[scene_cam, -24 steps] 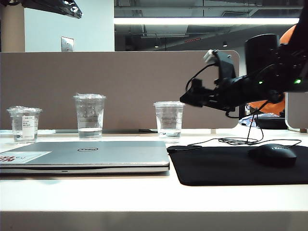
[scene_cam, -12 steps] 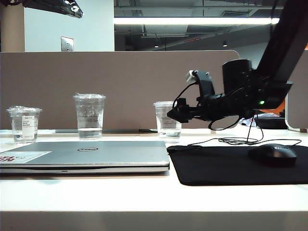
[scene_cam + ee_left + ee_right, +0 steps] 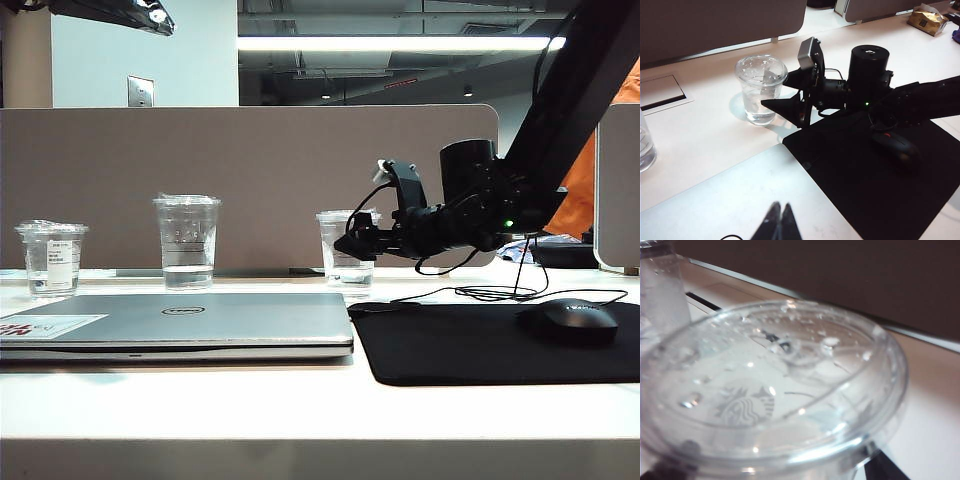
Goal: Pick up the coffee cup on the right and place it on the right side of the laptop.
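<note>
The coffee cup (image 3: 345, 250) stands upright on the white bench (image 3: 300, 400), behind the far right corner of the closed laptop (image 3: 180, 322) and near the back partition (image 3: 250, 180). The right gripper (image 3: 352, 243) is level with the cup's wall, its fingers spread wide on either side of the cup – in the left wrist view they flank it (image 3: 761, 89) without visibly pressing it. From the right wrist camera the cup's sealed top (image 3: 775, 385) fills the picture.

Right of the laptop lies a black mat (image 3: 500, 340) with a mouse (image 3: 567, 320) toward its right end and a cable (image 3: 480, 293) trailing along its back edge – the mat's near-left part beside the laptop is bare. Two other clear cups stand further left: a taller cup (image 3: 186, 240) and a labelled cup (image 3: 51, 258), both well apart from the arm.

The left gripper (image 3: 780, 222) hangs over the laptop lid, fingertips together
</note>
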You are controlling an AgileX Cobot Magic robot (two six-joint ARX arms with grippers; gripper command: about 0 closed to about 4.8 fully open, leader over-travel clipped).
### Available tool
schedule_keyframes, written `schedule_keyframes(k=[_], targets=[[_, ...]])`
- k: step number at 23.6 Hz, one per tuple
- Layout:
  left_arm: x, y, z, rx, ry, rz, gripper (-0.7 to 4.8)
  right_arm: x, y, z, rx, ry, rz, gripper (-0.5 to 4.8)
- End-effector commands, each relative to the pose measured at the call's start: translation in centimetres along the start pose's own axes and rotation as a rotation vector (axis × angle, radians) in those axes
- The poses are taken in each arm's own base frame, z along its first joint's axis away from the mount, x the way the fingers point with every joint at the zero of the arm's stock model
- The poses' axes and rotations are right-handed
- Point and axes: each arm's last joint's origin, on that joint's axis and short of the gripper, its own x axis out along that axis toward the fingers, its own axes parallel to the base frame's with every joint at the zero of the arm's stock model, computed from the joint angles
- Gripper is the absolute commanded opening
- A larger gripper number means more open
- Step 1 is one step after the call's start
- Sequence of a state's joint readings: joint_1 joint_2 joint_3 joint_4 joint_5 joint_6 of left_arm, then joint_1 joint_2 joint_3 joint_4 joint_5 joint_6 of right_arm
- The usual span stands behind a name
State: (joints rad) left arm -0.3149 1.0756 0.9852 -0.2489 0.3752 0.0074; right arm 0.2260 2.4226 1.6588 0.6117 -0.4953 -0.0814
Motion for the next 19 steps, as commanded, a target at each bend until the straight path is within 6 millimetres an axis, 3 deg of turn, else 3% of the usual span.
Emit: schedule_keyframes(k=[1,19], targets=[[-0.1,-0.1,0.3,0.011,-0.018,-0.010,-0.06,0.3,0.0,0.0,0.005,0.002,0.012,4.79],[-0.1,-0.1,0.3,0.013,-0.020,-0.011,-0.06,1.6,1.4,-1.8,-0.026,-0.029,-0.017,4.79]])
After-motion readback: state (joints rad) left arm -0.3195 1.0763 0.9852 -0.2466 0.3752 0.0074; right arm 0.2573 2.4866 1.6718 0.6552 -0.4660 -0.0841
